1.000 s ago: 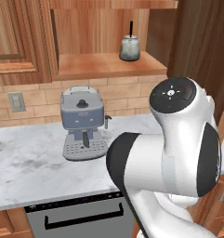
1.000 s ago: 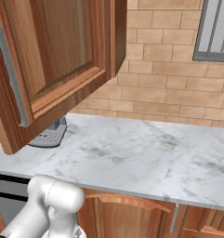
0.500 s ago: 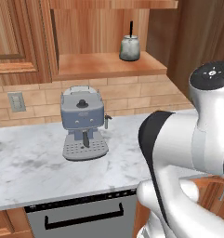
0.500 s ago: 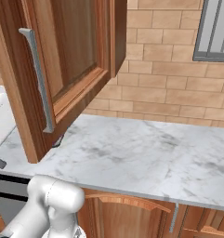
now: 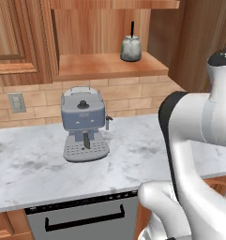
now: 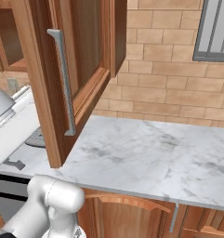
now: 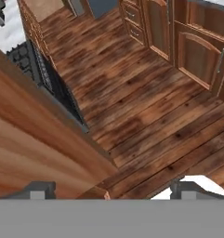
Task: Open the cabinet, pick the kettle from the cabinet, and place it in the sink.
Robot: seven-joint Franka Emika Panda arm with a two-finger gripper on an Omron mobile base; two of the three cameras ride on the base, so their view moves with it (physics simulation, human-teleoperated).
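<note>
The cabinet (image 5: 107, 69) stands open, its wooden shelf bare except for the kettle (image 5: 131, 48), a small pale rounded pot with a thin dark upright stick above it, at the shelf's right. The cabinet door (image 6: 88, 69) is swung far out over the counter, with its long silver handle (image 6: 63, 83) facing the right base view. In the hand view my gripper (image 7: 113, 193) is open and points down at the floor. The door's lower wooden edge (image 7: 43, 139) runs along its left side, and its corner lies between the fingertips (image 7: 39, 189). The sink is out of view.
A blue-grey espresso machine (image 5: 84, 124) sits on the marble counter (image 5: 133, 150) below the shelf. A dishwasher front (image 5: 84, 218) with a dark bar handle is under the counter. My white arm (image 5: 199, 140) fills the right. Floor cabinets (image 7: 197, 51) line the wooden floor (image 7: 146, 107).
The cabinet door has swung further open, its handle moving rightward in the right base view. My arm has moved right in the left base view, uncovering more of the counter.
</note>
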